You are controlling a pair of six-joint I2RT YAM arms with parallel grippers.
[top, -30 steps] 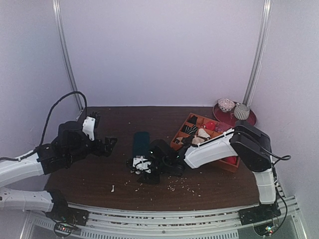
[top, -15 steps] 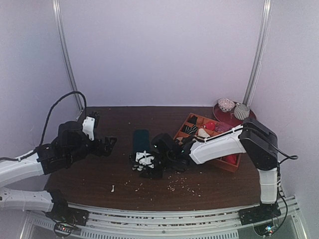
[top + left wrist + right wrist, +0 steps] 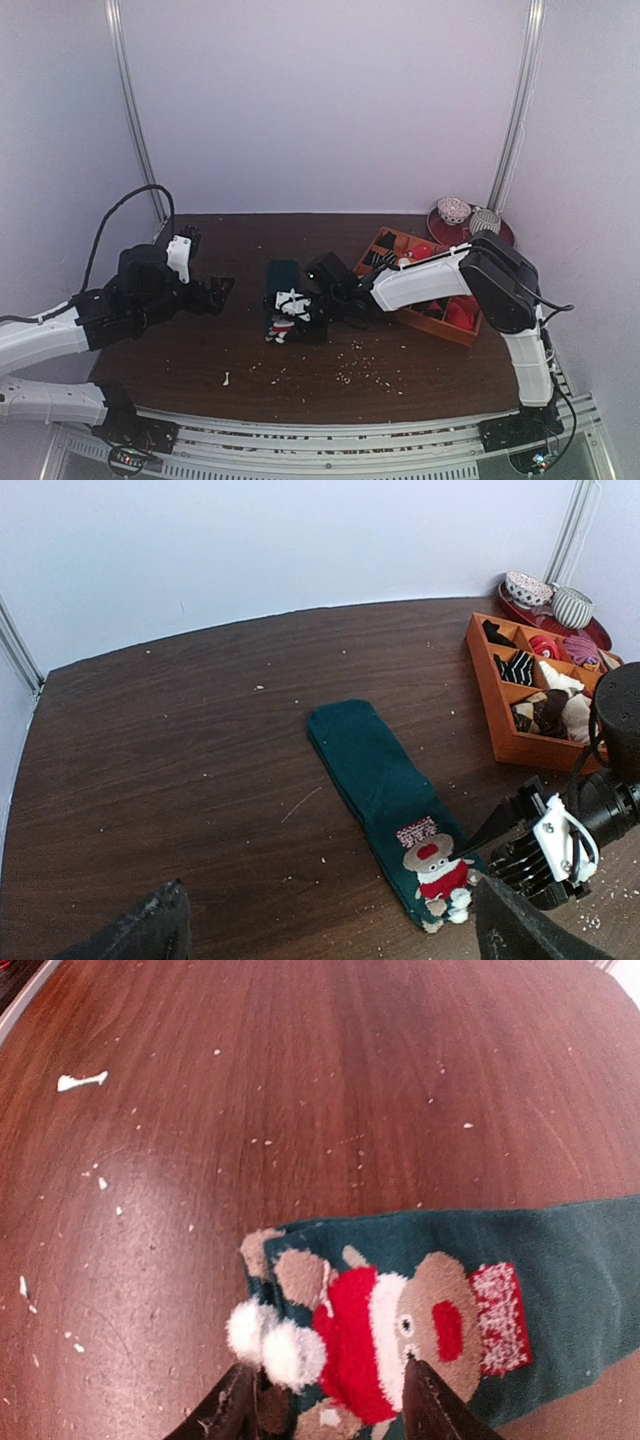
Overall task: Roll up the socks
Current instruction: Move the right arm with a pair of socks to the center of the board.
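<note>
When looked at from above, found the socks point(image 3: 283, 278) lying flat near the middle of the table point(image 3: 200, 352), plain end toward 12 o'clock, cartoon-figure end toward 6 o'clock. Saw the right gripper point(image 3: 325, 1385) low at that figure end, reaching in from 3 o'clock, its fingers point(image 3: 235, 1415) on either side of the red-and-white figure, jaws partly apart. Could not tell whether pinching the fabric or merely astride it. Noted the white pom-poms point(image 3: 275, 1345) of the figure just beside one fingertip. Found the left gripper point(image 3: 218, 291) at 9 o'clock of the socks, well apart from them, jaws spread wide and holding nothing. Saw an orange tray point(image 3: 545, 752) of rolled socks at 3 o'clock, a red plate point(image 3: 596, 632) bearing two rounded patterned things at 1 o'clock beyond it, and pale crumbs point(image 3: 365, 378) scattered toward 5 o'clock.
</note>
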